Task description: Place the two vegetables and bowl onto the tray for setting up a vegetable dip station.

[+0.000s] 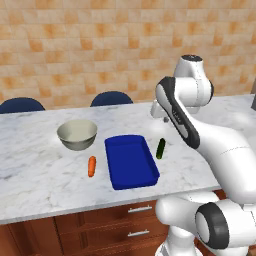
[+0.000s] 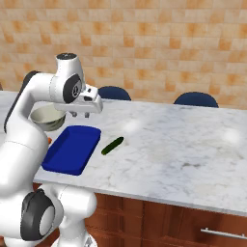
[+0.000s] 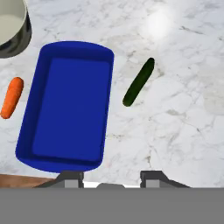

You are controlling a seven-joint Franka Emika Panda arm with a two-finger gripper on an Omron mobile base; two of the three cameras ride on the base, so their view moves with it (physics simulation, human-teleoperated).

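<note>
The two-finger gripper (image 3: 111,178) hangs open and empty above the flat deep-blue rectangular tray (image 3: 68,105), bare marble counter (image 3: 183,109) beyond the small dark green cucumber (image 3: 138,82).

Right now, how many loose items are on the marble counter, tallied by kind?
Vegetables: 2, the carrot and the cucumber
Bowls: 1, the bowl
Trays: 1, the tray, nothing on it
Total: 4
</note>
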